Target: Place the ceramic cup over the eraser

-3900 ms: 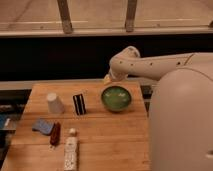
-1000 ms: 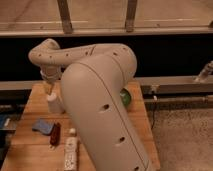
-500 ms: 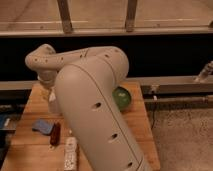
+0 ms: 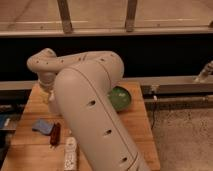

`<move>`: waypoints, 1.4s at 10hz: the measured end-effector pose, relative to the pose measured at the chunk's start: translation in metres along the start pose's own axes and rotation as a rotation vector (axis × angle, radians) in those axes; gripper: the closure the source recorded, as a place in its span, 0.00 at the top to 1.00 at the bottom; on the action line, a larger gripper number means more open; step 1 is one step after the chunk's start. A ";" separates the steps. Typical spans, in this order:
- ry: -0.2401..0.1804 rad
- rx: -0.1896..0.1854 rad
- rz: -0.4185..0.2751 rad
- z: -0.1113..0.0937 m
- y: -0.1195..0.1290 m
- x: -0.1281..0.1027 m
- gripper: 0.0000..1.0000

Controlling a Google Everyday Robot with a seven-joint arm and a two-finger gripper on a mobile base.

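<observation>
Now | tool [image 4: 49, 95] low over back-left of wooden table [image 4: 30, 107] | round green bowl [image 4: 122, 98]

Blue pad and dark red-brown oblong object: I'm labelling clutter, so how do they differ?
The flat blue pad is broad; the dark red-brown oblong object is narrow and darker. The pad lies left of the object. Both rest on the wooden table, in front of the gripper at the table's left.
</observation>
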 end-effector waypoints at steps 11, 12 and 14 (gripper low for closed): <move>0.024 -0.067 0.030 0.028 0.000 0.005 0.70; 0.023 -0.071 0.029 0.030 0.001 0.004 0.70; 0.018 -0.081 0.030 0.032 0.002 0.003 0.70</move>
